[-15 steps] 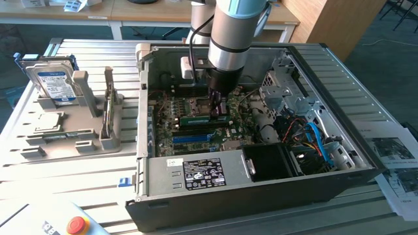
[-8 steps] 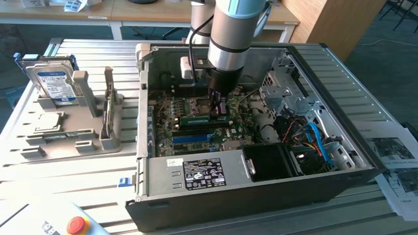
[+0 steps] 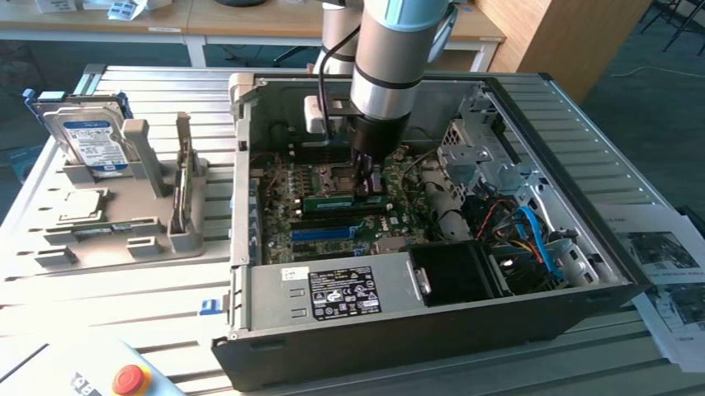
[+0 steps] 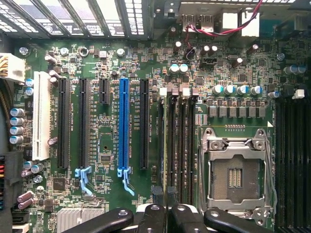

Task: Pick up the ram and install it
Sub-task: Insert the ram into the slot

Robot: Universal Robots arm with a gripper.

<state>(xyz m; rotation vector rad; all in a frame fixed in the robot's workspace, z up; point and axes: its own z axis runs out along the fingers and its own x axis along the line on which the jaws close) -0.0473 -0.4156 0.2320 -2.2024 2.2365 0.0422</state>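
Note:
The ram (image 3: pixel 343 200), a narrow green stick, lies level just over the motherboard inside the open computer case (image 3: pixel 441 346). My gripper (image 3: pixel 369 183) comes straight down onto it, and its black fingers (image 4: pixel 151 214) are drawn close together, shut on the stick's top edge. In the wrist view the fingers point along the row of dark memory slots (image 4: pixel 181 145), between the empty processor socket (image 4: pixel 235 170) and the blue slot strip (image 4: pixel 124 126). How deep the stick sits in its slot is hidden.
A grey fixture (image 3: pixel 111 239) at the exterior view's left holds a hard drive (image 3: pixel 88 140), a square silver chip (image 3: pixel 79 205) and an upright stick (image 3: pixel 182 177). Power supply (image 3: pixel 342 293), cables (image 3: pixel 529 231), red button (image 3: pixel 130 379) and papers (image 3: pixel 661 272) lie around.

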